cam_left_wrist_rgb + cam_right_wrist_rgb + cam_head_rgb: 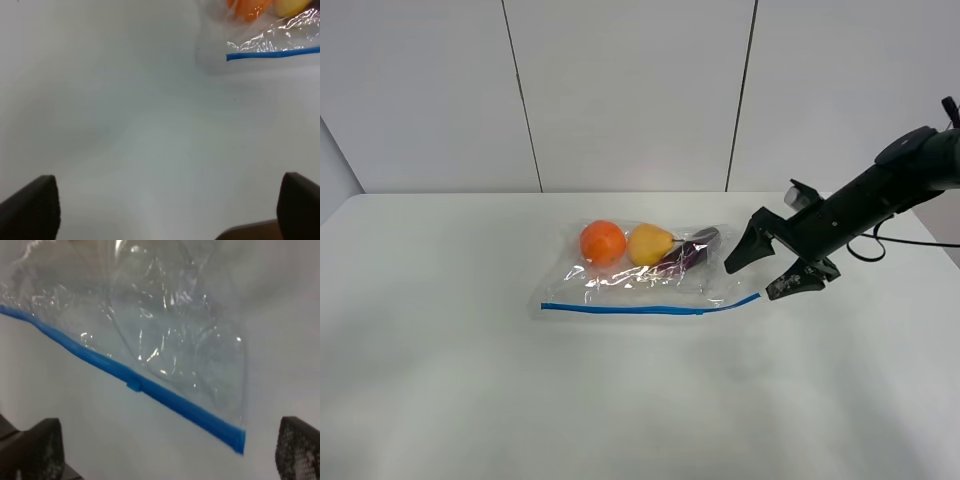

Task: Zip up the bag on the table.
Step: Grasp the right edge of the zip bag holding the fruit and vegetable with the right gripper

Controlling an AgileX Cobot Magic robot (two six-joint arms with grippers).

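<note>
The clear plastic bag [650, 285] lies flat in the middle of the white table [470, 380]. An orange fruit [602, 242], a yellow pear [650, 244] and a dark purple vegetable [696, 250] show through it. Its blue zip strip [650, 309] runs along the near edge. My right gripper [750, 282] is open, just off the strip's right end. The right wrist view shows that strip [150, 390] with a small slider [134, 385] and the bag's corner [175, 330] ahead of the gripper [167, 455]. My left gripper [165, 215] is open over bare table, away from the strip's left end [270, 54].
A white panelled wall [630, 90] stands behind the table's far edge. The right arm [880, 195] reaches in from the right with a black cable [895, 250] trailing. The left arm is out of the exterior high view.
</note>
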